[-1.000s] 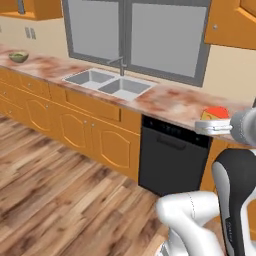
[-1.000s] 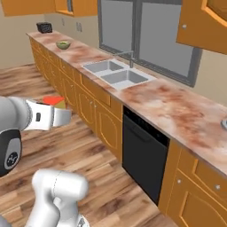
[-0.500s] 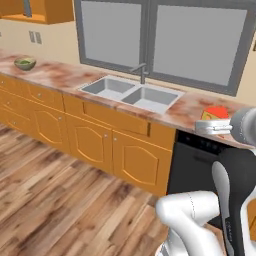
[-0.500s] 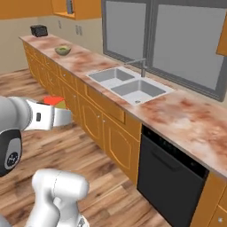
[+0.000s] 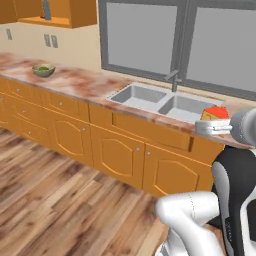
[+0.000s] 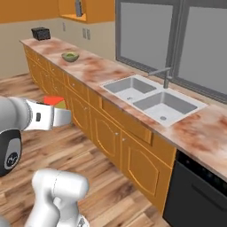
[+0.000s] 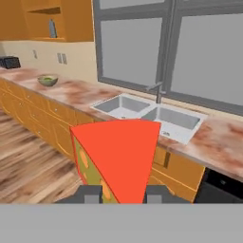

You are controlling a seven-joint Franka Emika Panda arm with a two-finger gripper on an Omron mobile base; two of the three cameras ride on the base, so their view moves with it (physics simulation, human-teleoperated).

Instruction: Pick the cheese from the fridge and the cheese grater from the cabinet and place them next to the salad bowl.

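From the left base view, the gripper is clamped on the cheese, a small red-topped wedge held in the air in front of the marbled reddish countertop, where the round olive salad bowl sits far left. The right base view shows the cheese beside the gripper, the steel double sink and the bowl. In the hand view the wedge shows a flat red face and a holed yellow side.
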